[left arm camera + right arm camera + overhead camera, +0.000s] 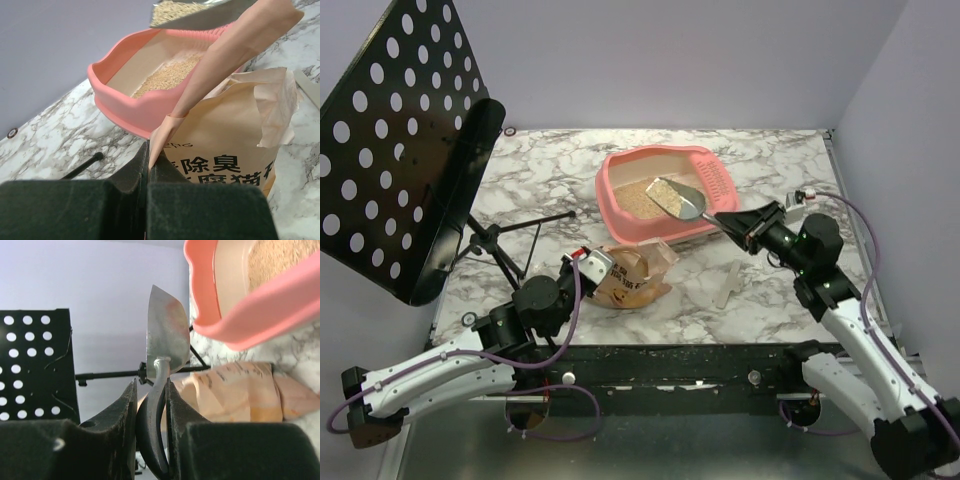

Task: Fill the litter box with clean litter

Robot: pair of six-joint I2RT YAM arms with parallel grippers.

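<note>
The pink litter box (616, 205) stands at the back middle of the table, with tan litter (638, 198) on its floor; it also shows in the left wrist view (120, 102) and the right wrist view (260, 315). My right gripper (738, 222) is shut on the handle of a silver scoop (675, 200), which holds litter above the box. In the right wrist view the scoop (165, 335) stands between my fingers. My left gripper (588, 262) is shut on the top edge of the tan paper bag (632, 275), pinching a paper flap (165, 130).
A black perforated music stand (405, 140) with tripod legs (510, 240) fills the left. A pale flat strip (732, 285) lies on the marble right of the bag. Walls close the back and right.
</note>
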